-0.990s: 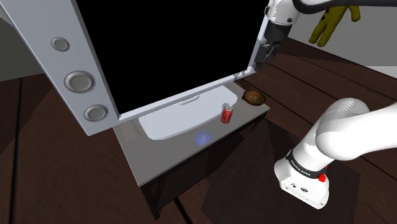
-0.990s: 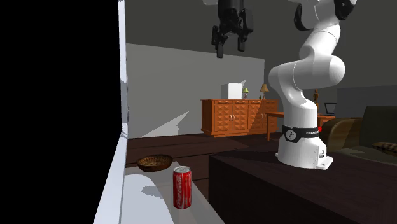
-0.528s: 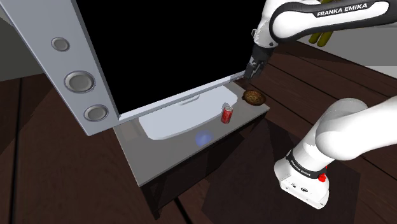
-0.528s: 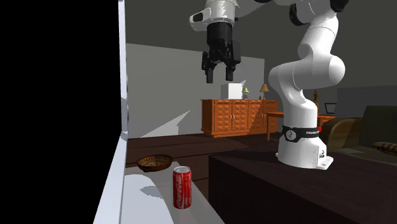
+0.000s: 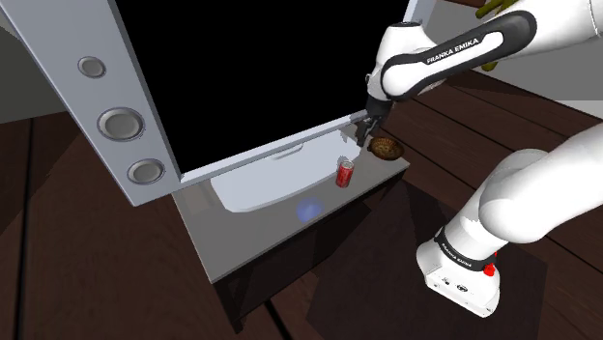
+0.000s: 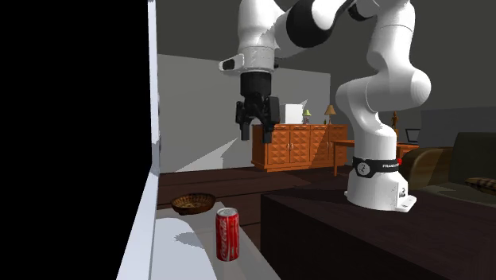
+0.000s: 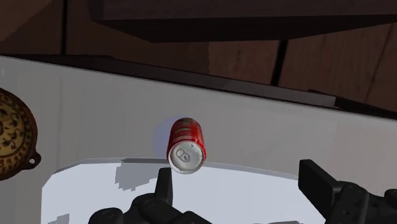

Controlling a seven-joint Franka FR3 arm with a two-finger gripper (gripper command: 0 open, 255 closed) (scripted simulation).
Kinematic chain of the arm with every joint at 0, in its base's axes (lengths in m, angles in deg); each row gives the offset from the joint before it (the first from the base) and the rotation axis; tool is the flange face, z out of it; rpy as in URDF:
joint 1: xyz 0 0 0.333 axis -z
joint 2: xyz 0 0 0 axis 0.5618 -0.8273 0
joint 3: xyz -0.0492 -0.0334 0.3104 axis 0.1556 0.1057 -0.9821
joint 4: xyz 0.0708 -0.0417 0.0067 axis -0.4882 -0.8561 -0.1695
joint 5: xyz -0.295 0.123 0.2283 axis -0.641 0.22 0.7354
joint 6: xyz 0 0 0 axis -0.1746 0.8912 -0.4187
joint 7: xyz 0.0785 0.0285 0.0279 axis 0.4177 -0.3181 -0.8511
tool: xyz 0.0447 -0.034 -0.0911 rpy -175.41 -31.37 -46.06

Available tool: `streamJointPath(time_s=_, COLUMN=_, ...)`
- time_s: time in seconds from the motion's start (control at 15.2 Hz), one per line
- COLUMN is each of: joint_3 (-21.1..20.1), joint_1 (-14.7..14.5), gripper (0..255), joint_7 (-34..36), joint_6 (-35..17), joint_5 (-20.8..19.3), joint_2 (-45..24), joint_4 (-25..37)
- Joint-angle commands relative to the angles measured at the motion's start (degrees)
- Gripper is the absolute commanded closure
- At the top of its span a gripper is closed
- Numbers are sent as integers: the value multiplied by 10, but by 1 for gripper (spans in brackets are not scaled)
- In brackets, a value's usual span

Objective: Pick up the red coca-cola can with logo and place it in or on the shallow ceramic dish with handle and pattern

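Wrist view, entry: the can stands upright on the pale top, red wall and silver lid with its pull-tab facing the camera. Nothing touches it. It sits ahead of the gripper but off the middle of the gap, closer to one finger than the other. The claw is wide: both black fingers stand well apart with nothing between them.

Shoulder view: the dish lies at 2 o'clock from the can, near it but apart, by the corner of the top. It is brown, patterned and shallow, and holds nothing. A small handle shows on its rim in the wrist view. The gripper hangs at 1 o'clock from the can, high over the top. A big white frame around a black area rises behind both.

Second exterior view: the gripper is between 12 and 1 o'clock from the can, well above it, fingers pointing down. The dish is at 10 o'clock from the can.

Step in hand, my reading: approach to the pick. The can is not grasped, so the task is at its start.

Next move, for you:
- Shift the hand until the can sits centred in the gap.
- Descend straight with the claw kept wide, a finger passing either side of the wall.
- Close at mid-height, not on the lid rim.

The can looks tall, narrow and smooth, so a glancing finger would likely tip it. Mind the frame's lower edge close by.
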Motion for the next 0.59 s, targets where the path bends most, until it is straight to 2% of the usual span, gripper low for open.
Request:
streamJointPath(time_s=0.0, joint_3=8, joint_1=-2, gripper=0, joint_7=-8, joint_6=-50, joint_5=3, joint_2=-48, joint_4=-2)
streamJointPath(time_s=0.26, joint_3=23, joint_1=-7, gripper=0, joint_7=-33, joint_6=-137, joint_5=22, joint_2=-149, joint_4=12)
streamJointPath(time_s=0.53, joint_3=28, joint_1=-10, gripper=0, joint_7=-72, joint_6=-213, joint_5=65, joint_2=-255, joint_4=40)
